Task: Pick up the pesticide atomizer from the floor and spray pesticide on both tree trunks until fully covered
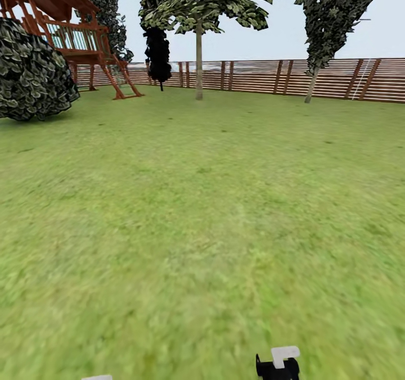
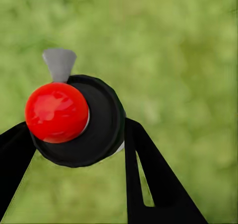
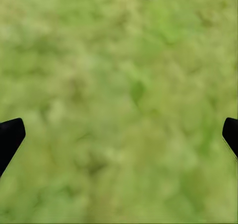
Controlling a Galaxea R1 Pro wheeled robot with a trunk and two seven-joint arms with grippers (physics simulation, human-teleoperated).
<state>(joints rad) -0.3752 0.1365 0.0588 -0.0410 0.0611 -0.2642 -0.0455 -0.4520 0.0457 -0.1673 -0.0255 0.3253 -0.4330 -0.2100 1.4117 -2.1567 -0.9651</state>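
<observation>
- Atomizer in hand! The left pincer has its black fingers closed either side of the pesticide atomizer, seen in the left wrist view from above: a round dark body, a glossy red cap, a pale grey flared nozzle poking out beyond it.
- Right pincer spread wide with nothing in it, its black fingertips at opposite sides of the right wrist view, blurred lawn between them.
- Lawn rolls out soft and mottled green to a brown slatted fence at its far edge.
- One pale, straight-trunked tree stands at the far edge, a leaning thinner one towards the far right corner; a wooden play tower and a dark rounded bush sit far left.
- My read: carrying phase, with trees well apart from the robot. Best keep the bottle upright, hold the grip firm, drive in close and aim that nozzle square at bark before spraying.
</observation>
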